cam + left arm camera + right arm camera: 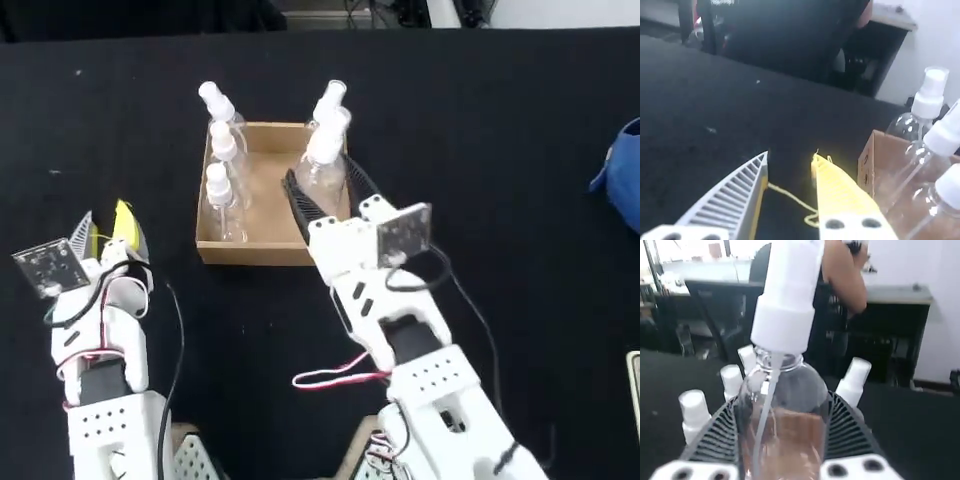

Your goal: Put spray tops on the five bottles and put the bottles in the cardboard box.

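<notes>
The cardboard box (250, 250) stands at the table's middle, toward the back. Three capped clear bottles (222, 150) line its left side, and another one (330, 100) stands at its far right corner. My right gripper (322, 178) is shut on a fifth bottle (325, 158) over the box's right side. In the right wrist view this bottle (790, 415) stands upright between the black fingers (845, 430), its white spray top (787, 295) on. My left gripper (105, 222) is open and empty over bare table, left of the box (867, 162).
A blue object (622, 175) lies at the right edge of the black table. A red and white cable (330, 378) loops beside the right arm. A thin yellow thread (790, 197) hangs between the left gripper's fingers.
</notes>
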Robot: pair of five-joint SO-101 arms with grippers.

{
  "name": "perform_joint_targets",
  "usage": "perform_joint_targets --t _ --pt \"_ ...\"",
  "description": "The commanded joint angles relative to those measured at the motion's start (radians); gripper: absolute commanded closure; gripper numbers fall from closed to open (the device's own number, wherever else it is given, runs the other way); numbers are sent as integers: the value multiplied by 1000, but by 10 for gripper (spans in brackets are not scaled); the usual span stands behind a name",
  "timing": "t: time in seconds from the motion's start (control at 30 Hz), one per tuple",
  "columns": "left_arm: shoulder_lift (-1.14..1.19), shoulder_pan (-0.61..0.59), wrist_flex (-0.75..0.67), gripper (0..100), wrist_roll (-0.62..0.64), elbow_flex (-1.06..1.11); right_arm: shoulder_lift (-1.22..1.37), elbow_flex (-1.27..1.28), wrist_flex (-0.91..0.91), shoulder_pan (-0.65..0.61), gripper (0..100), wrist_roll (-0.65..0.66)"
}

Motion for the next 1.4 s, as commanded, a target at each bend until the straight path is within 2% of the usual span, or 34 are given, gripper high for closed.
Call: perform_joint_targets --t 0.0,0.27,0.4,0.63,0.9,1.37 --pt "-6 -7 43 970 -12 24 79 -88 -61 18 983 -5" --pt "-5 -4 44 970 -12 24 186 -102 -94 20 987 -2" --pt "-5 -2 49 970 -12 24 239 -93 -241 21 987 -3" --pt "-5 28 71 970 -12 24 504 -124 -509 55 987 -3" --pt "-5 28 71 970 -12 24 737 -140 -713 71 987 -5" --pt "-5 28 69 970 -12 24 1082 -236 -858 69 987 -5"
